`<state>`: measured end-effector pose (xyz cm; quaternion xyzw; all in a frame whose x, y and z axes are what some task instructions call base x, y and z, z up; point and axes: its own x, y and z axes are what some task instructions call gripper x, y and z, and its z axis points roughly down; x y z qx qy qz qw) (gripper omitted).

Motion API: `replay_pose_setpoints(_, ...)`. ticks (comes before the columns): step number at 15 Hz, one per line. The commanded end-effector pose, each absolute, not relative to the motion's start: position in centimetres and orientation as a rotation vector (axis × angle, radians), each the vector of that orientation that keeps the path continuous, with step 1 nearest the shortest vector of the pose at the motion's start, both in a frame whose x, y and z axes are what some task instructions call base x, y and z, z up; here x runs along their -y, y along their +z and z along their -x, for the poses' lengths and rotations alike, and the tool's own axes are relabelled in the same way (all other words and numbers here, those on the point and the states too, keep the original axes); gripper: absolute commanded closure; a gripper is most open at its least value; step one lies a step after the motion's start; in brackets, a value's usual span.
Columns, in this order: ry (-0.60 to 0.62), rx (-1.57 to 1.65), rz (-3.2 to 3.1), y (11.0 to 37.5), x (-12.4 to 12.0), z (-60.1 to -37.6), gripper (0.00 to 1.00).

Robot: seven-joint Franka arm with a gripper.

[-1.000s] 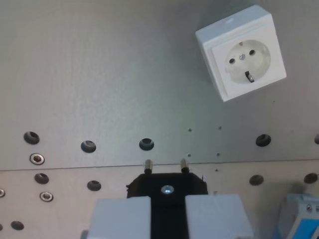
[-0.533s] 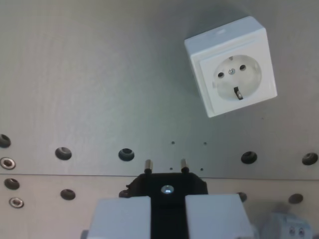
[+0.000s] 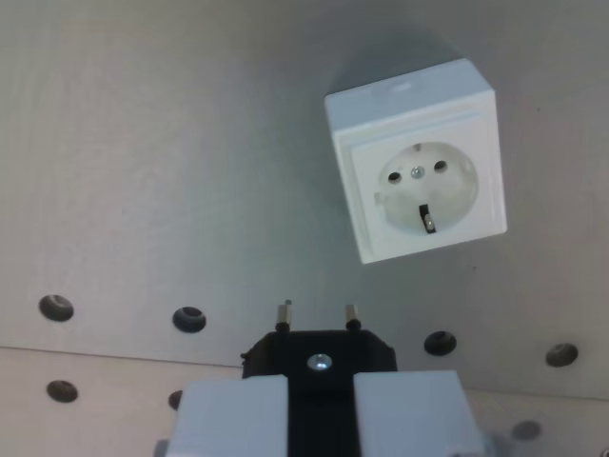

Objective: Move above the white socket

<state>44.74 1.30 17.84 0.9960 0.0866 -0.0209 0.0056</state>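
Note:
A white square socket (image 3: 416, 162) with a round recess and two pin holes sits on the grey metal plate (image 3: 162, 162), up and toward the wrist view's right. My gripper (image 3: 320, 405) is at the bottom middle, its two pale fingers (image 3: 233, 414) shut on a black plug (image 3: 320, 360) whose two metal pins point up the picture. The pins end below and left of the socket, apart from it.
A row of round holes (image 3: 189, 318) crosses the plate just above the plug. A seam to a lighter plate (image 3: 105, 405) with more holes runs along the bottom left.
The camera has moved: the socket has shifted down and left in the view, closer to the plug's pins. The hole row and seam have slid down. The blue object at the bottom right has left the view.

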Motion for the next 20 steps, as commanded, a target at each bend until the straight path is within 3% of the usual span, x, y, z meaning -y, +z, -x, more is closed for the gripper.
replay_pose_setpoints(1,0.074,-0.501,-3.062,16.3,-0.3,-44.6,1.00)
replay_pose_setpoints(20,0.049,-0.625,-3.003,11.1,2.7,-44.8,1.00)
